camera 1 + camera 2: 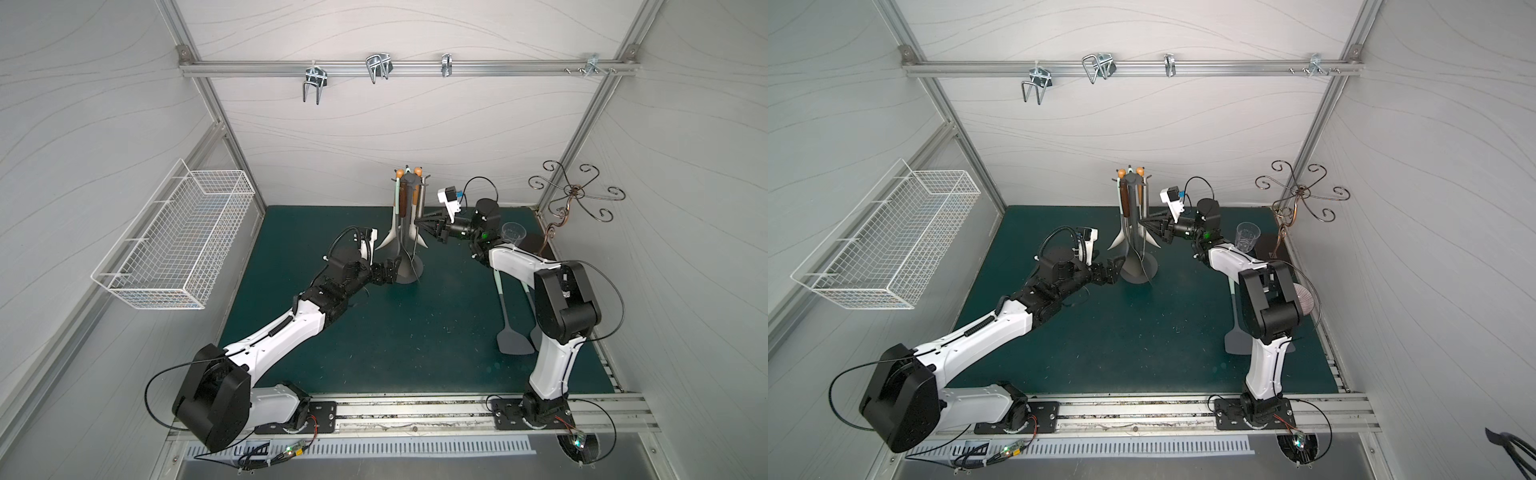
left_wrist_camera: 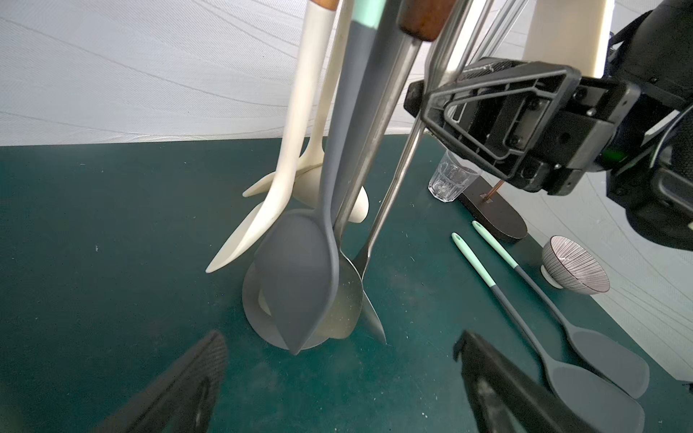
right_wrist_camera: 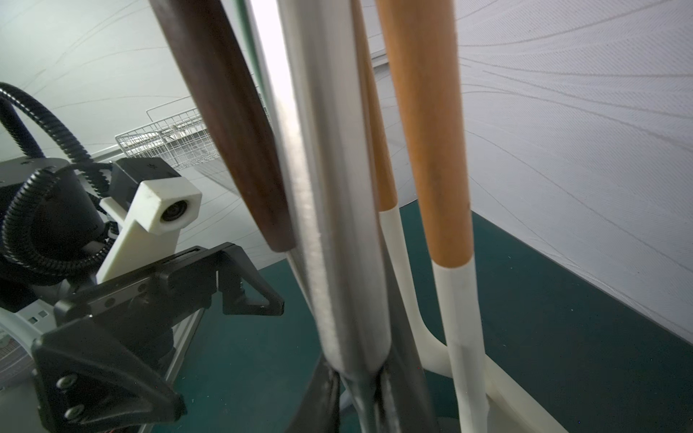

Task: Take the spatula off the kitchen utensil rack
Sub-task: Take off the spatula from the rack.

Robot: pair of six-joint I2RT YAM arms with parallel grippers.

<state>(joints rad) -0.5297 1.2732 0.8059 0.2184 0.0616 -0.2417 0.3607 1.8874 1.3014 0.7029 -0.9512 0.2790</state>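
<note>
Closest to the lens, my left arm (image 1: 274,336) reaches across the green bench (image 1: 374,345); the left tool (image 1: 390,271) stands with jaws spread wide, just beside the disc base of the kitchen utensil rack (image 1: 409,181). My right tool (image 1: 420,221), level with the hanging handles, is clamped on the steel spatula (image 3: 337,225), which hangs from the rack's hooked crown among wood-handled utensils (image 3: 438,150). I see two grey turners (image 2: 596,393) lying on the bench, well apart from the rack.

Both top views look down over the whole desk (image 1: 374,332). Wrist views share the kitchen utensil rack (image 2: 250,300), close up.
</note>
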